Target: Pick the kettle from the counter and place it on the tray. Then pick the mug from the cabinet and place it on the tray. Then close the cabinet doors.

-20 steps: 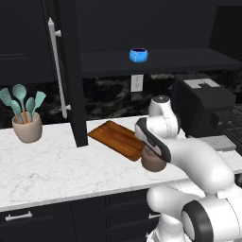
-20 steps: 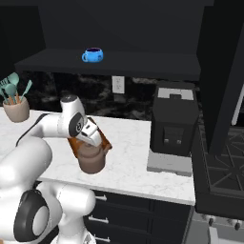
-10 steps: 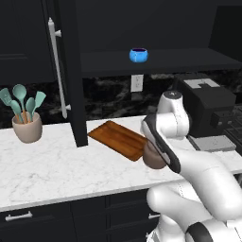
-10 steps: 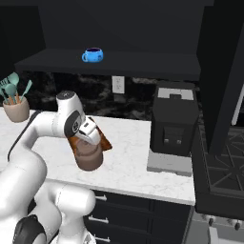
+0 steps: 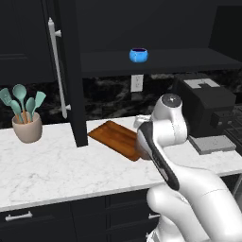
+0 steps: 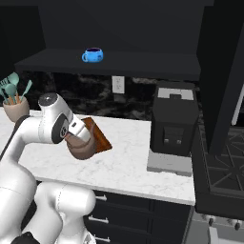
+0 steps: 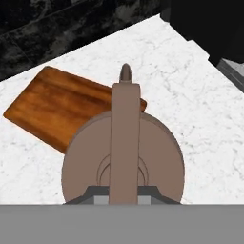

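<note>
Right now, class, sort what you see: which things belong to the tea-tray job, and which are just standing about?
Belonging to the job:
kettle, held in the shut jaws
tray
mug on the cabinet shelf
cabinet door, open
counter

Just standing about:
utensil pot
coffee machine
wall socket

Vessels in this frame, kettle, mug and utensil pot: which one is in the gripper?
The brown-grey kettle, gripped by its arched handle beside the tray. The blue mug sits on the cabinet shelf, and the beige utensil pot stands far along the counter.
</note>
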Controlling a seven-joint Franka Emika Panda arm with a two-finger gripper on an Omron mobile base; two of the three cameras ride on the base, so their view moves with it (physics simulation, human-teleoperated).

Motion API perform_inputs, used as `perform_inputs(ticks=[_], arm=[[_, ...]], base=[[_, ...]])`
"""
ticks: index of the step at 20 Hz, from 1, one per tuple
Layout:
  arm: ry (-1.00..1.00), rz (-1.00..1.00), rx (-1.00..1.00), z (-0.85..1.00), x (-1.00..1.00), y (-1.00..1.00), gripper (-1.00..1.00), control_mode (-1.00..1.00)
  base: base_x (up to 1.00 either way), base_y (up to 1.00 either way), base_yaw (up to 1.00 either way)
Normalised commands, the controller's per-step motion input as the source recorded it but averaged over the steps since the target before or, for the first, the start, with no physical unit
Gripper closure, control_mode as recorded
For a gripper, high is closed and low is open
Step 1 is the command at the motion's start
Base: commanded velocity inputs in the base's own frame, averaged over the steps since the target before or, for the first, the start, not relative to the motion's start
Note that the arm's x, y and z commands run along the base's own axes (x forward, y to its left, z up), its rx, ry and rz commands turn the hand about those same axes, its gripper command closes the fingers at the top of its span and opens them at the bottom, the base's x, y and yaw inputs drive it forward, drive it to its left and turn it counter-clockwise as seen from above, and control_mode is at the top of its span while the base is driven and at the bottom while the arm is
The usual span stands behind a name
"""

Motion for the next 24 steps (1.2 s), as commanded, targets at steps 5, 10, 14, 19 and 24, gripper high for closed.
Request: perform_inputs(ticks=[5,10,14,19,24], arm=[[-0.12,0.00,0.00,0.22,0.43,0.44,1.00,-1.00],[0.00,0.00,0.00,0.04,0.80,0.23,1.00,-1.00],[-0.01,0.00,-0.02,-0.03,0.59,0.35,1.00,-1.00],[0.00,-0.01,-0.01,-0.11,0.40,0.48,1.00,-1.00],[-0.01,0.00,0.00,-0.04,0.48,0.19,1.00,-1.00]], base=[[0.00,0.00,0.00],[0.00,0.00,0.00],[0.00,0.00,0.00],[0.00,0.00,0.00],[0.00,0.00,0.00]])
